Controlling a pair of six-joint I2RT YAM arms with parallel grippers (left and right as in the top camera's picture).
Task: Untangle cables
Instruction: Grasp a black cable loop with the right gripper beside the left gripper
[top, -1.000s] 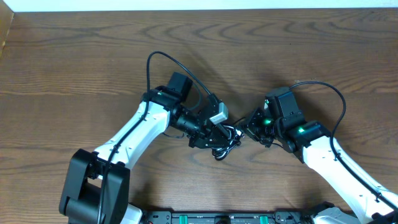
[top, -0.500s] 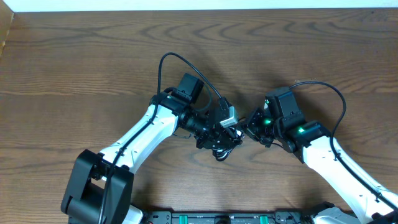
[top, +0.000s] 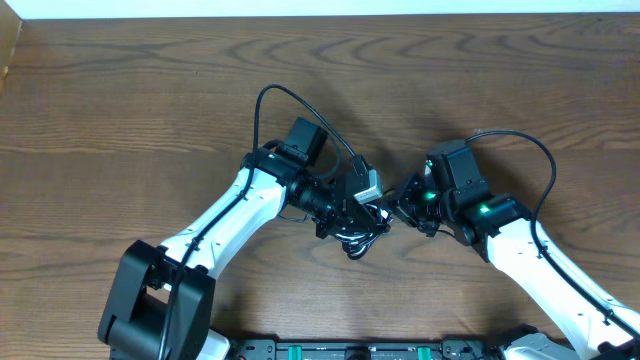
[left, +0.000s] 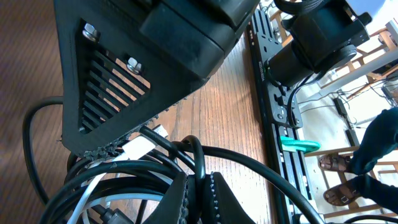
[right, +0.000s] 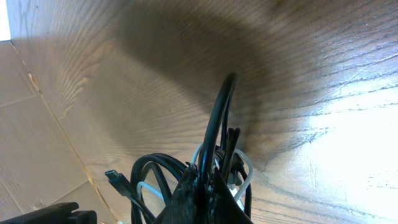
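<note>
Now both claws hold the cable tangle (top: 358, 238) mid-desk.
Left claw (left: 196, 190) is pinched shut on a black cable (left: 198, 155) loop beside the white cable (left: 138, 147); right claw (right: 202, 190) is also clamped on black cable above the desk (top: 150, 100).

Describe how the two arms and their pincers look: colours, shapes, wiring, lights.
The left arm and right arm have smooth white shells with black joints and boxy black wrist blocks. Thick black wires loop off both wrists. Green lights glow on the right arm. The left pincer and right pincer are black; the left's pads are ribbed.
</note>
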